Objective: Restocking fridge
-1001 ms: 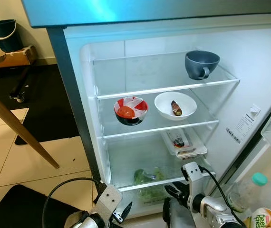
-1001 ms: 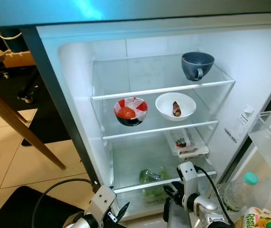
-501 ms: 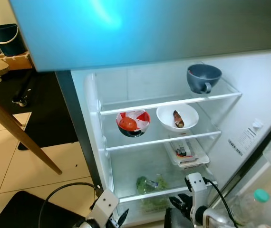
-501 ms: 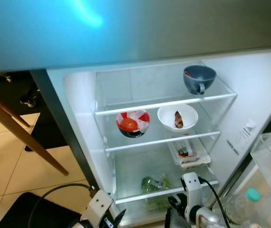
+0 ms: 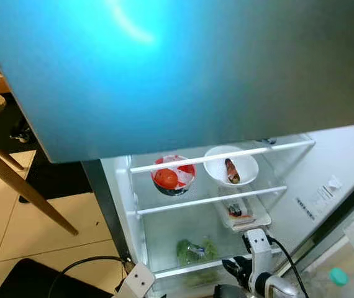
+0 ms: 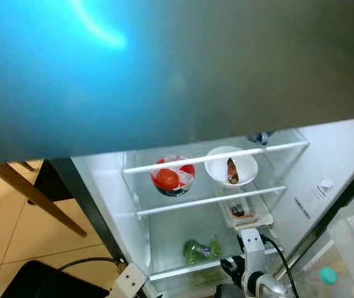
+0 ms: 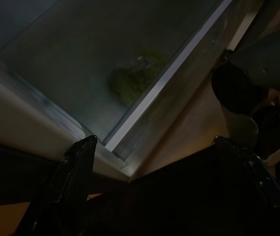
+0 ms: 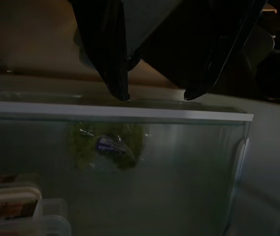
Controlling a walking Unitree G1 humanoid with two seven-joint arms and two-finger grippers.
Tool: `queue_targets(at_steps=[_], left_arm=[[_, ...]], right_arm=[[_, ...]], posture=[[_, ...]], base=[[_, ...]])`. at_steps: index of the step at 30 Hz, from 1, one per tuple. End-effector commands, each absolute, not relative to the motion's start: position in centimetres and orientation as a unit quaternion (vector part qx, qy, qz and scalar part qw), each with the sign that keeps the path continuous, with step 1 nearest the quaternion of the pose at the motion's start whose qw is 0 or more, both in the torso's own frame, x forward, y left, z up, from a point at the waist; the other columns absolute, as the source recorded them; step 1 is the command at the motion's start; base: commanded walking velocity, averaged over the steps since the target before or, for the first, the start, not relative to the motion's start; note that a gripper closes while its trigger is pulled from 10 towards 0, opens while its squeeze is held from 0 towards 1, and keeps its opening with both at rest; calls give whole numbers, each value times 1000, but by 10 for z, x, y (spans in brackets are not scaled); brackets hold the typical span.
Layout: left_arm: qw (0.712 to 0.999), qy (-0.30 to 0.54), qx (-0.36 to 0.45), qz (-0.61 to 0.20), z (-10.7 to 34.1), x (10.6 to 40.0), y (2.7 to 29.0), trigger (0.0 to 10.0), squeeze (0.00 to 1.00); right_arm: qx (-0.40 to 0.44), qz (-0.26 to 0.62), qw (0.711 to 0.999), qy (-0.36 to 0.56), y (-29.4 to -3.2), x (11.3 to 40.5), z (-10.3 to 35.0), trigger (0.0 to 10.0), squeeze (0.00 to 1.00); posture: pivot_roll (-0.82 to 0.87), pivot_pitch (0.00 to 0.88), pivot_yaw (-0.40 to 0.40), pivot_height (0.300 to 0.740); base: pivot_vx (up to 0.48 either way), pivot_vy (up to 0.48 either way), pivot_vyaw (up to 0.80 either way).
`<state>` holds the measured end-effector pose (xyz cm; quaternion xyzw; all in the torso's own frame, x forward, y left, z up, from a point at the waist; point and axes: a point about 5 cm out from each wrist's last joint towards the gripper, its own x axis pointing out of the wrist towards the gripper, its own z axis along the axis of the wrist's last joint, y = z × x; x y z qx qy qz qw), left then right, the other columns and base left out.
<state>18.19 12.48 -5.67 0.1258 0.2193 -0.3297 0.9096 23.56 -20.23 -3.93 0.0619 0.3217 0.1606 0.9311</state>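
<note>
- Left gripper [image 7: 154, 187]: low at the fridge's bottom edge, fingers spread apart, nothing between them; it faces the glass front of the lowest shelf.
- Right gripper [image 8: 154, 96]: low before the same shelf edge, fingers parted; nothing sits between them.
- Bag of greens [image 5: 192, 251]: on the lowest shelf near its front edge. Judged soft, light, crinkly film; take it by the bunched top, not the leaves.
- Flat plastic tray [image 5: 242, 211]: lowest shelf, right side, just below the bowls' shelf.
- Red-and-white bowl [image 5: 172, 176]: left on its shelf; white bowl [image 5: 231, 166] beside it, right, holding a small dark item. Both judged rigid, breakable, smooth-glazed; grip at the rim.
- Freezer door [image 5: 177, 68]: screens the top shelf.
</note>
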Motion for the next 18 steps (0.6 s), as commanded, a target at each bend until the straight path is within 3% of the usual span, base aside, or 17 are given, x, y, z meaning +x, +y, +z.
queue_targets(at_steps=[1, 7, 18], left_arm=[[920, 215, 144, -294, -52, 195, 140, 10000, 0], [918, 204, 153, -303, -50, 197, 136, 10000, 0], [921, 187, 154, -305, -45, 204, 131, 10000, 0]], right_arm=[[64, 156, 929, 330, -203, 231, -43, 10000, 0], [70, 163, 932, 316, -203, 231, -41, 10000, 0], [77, 167, 932, 312, -202, 230, -42, 10000, 0]], posture=[[-3, 30, 13, 608], [-2, 27, 11, 608], [-4, 33, 16, 657]], base=[[0, 0, 0], [0, 0, 0], [0, 0, 0]])
